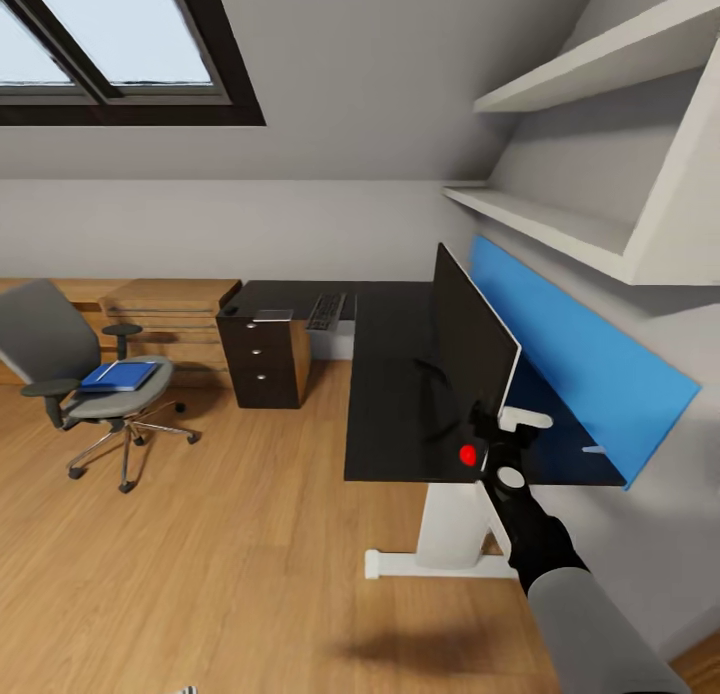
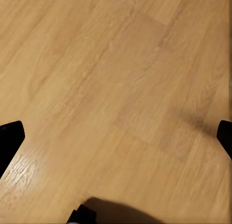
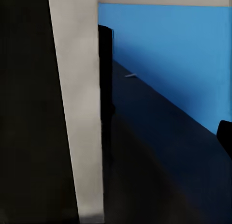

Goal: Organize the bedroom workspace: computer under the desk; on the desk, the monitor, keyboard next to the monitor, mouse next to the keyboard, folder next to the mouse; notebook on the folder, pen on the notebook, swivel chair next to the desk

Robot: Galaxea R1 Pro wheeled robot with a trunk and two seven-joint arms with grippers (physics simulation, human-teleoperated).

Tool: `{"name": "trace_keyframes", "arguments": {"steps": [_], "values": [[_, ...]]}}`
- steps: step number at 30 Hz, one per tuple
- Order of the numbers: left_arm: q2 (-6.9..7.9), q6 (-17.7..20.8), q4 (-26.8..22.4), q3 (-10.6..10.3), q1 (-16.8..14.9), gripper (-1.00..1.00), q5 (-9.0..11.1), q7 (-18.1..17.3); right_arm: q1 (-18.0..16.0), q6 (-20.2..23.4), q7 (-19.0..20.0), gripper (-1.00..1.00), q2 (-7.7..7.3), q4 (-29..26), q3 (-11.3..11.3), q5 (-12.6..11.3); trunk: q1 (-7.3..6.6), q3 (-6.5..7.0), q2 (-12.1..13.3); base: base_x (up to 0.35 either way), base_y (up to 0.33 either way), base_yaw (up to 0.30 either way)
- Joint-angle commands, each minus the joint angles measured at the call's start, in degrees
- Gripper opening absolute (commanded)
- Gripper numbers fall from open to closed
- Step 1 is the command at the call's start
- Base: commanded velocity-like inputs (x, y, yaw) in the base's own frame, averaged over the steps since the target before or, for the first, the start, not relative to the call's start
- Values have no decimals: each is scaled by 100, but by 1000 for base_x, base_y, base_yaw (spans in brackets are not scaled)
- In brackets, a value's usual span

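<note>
From the head view, we are reaching our right gripper (image 1: 497, 436) to the near edge of the monitor (image 1: 470, 349), which is standing on the black desk (image 1: 395, 374) before a blue back panel (image 1: 580, 364). We are judging the monitor step to be in hand; whether the gripper is clamping the screen we cannot tell. The keyboard (image 1: 326, 311) is lying at the desk's far end, and the blue folder (image 1: 120, 376) is lying on the swivel chair (image 1: 85, 374), well apart across open floor.

In the left wrist view, our left gripper's fingertips (image 2: 10, 139) are spreading wide over bare wooden floor (image 2: 121, 88), holding nothing.

In the right wrist view, the monitor's pale edge (image 3: 77, 112) is looming close, with free desk between it and the panel; next we are needing a careful nudge, avoiding tipping.
</note>
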Motion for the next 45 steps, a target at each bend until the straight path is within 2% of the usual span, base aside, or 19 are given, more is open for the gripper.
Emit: {"name": "trace_keyframes", "arguments": {"steps": [1, 20, 38, 45], "values": [[-6, -13, -4, 48, -5, 100, -46, -35, -4, -17, -13, 100, 3, 10, -6, 10, 1, -7, -5, 0, -156, 0], [-2, -13, -4, 48, -5, 100, -46, -35, -4, -16, -6, 100, 8, 39, -3, 10, 1, -7, -5, 0, -80, 0], [1, -13, -4, 48, -5, 100, -46, -35, -4, -16, 1, 100, 13, 40, -3, 10, 1, -7, -5, 0, 0, 0], [2, -13, -4, 48, -5, 100, -38, -35, -5, -16, 20, 100, 10, 40, -3, 10, 1, -7, -5, 0, 151, 0]]}}
